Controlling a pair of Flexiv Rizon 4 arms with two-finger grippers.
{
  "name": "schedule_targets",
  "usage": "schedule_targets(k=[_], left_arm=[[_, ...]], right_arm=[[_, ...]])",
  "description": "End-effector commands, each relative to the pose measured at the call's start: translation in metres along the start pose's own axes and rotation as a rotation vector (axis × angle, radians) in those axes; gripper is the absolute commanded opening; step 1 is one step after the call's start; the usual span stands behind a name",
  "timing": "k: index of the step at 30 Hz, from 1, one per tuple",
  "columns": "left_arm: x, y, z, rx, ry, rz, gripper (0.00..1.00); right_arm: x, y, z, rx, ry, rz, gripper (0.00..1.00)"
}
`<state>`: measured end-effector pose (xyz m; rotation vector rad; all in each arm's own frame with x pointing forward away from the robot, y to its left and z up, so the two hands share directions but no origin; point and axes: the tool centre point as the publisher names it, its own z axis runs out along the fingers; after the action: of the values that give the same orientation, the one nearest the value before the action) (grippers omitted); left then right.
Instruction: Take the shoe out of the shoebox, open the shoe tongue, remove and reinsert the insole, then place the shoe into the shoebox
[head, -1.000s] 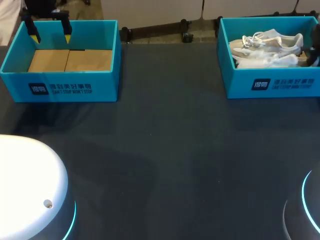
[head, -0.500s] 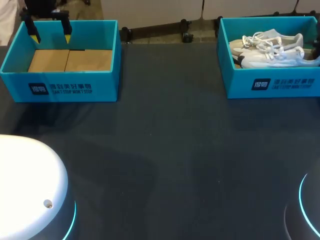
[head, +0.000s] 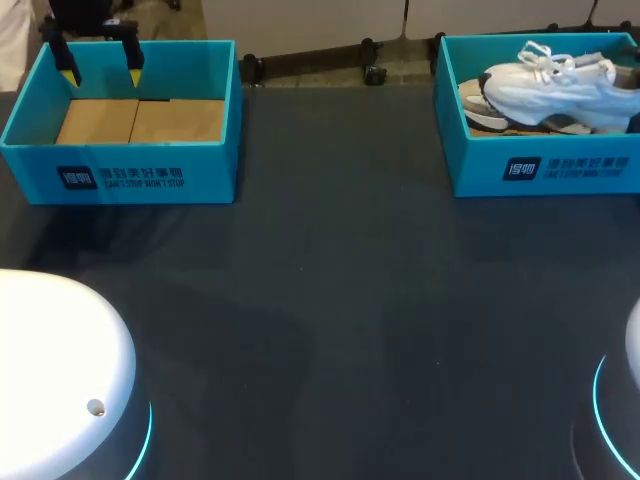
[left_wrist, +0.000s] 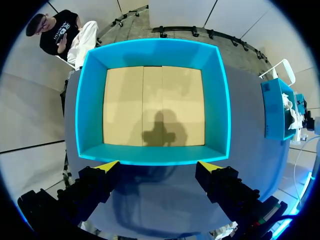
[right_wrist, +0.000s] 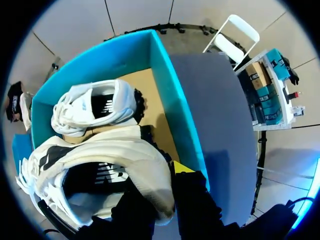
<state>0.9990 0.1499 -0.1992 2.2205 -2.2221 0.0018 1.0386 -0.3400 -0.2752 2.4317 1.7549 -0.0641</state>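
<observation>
A white shoe (head: 553, 88) hangs tilted above the right teal shoebox (head: 540, 170), its toe towards the box's left wall. My right gripper (right_wrist: 162, 186) is shut on the shoe's heel collar (right_wrist: 150, 192), one finger inside the shoe and one yellow tip outside. A second white shoe (right_wrist: 95, 107) lies on the cardboard floor of that box, beneath the raised one. My left gripper (left_wrist: 159, 167) stands open over the near wall of the left teal shoebox (left_wrist: 155, 155), which holds nothing. In the head view the left gripper (head: 101, 70) only seems to sit at that box's far edge.
The two shoeboxes stand at the table's far left (head: 120, 170) and far right. The dark tabletop (head: 330, 300) stretches between and in front of them. White rounded arm bases (head: 60, 370) fill the near corners.
The right gripper has lifted the white shoe up from the right box's floor, and it now hangs above the second shoe. The left arm has not moved.
</observation>
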Motion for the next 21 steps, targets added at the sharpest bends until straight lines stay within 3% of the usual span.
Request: schedule_targets(k=[1, 9, 17, 21], left_arm=[[0.000, 0.000, 0.000, 0.000, 0.000, 0.000, 1.00], [0.000, 0.000, 0.000, 0.000, 0.000, 0.000, 1.00], [0.000, 0.000, 0.000, 0.000, 0.000, 0.000, 1.00], [0.000, 0.000, 0.000, 0.000, 0.000, 0.000, 1.00]], right_arm=[[0.000, 0.001, -0.021, 0.010, -0.016, 0.006, 0.00], [0.001, -0.012, -0.060, 0.033, -0.043, 0.031, 0.00], [-0.006, -0.045, -0.116, -0.005, -0.046, 0.062, 0.00], [-0.001, -0.062, -0.140, -0.034, -0.046, 0.045, 0.00]])
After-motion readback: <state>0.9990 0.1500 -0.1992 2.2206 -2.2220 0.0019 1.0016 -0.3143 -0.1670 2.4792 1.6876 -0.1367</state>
